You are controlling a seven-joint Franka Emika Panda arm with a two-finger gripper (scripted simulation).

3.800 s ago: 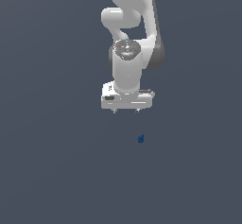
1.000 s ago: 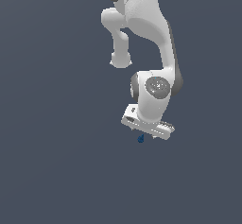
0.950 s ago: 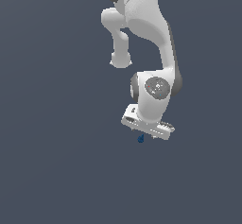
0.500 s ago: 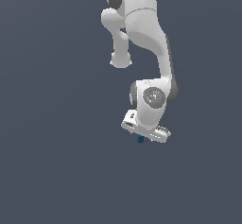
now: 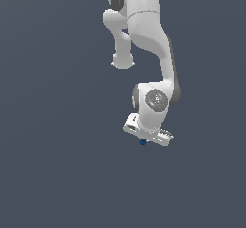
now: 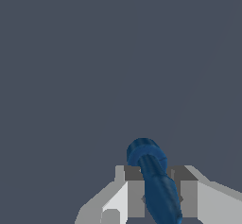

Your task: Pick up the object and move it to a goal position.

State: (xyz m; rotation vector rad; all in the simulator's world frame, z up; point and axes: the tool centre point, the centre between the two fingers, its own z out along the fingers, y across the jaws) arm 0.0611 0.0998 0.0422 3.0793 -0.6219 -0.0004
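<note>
The object (image 5: 142, 142) is a tiny dark blue blob showing just under the white gripper (image 5: 144, 139) in the exterior view. In the wrist view the object (image 6: 150, 164) looks like a dark blue, rounded, elongated piece sticking out from between the two fingers. The gripper (image 6: 158, 194) has its grey fingers (image 6: 135, 192) pressed against both sides of it, shut on the object. The part of the object deeper inside the hand is hidden.
A plain dark grey-blue ground fills both views. The white arm (image 5: 146, 30) comes down from the top of the exterior view and bends over the gripper.
The arm has come lower and the gripper has dropped onto the object, which has stayed where it was. Earlier the blob sat apart below the gripper.
</note>
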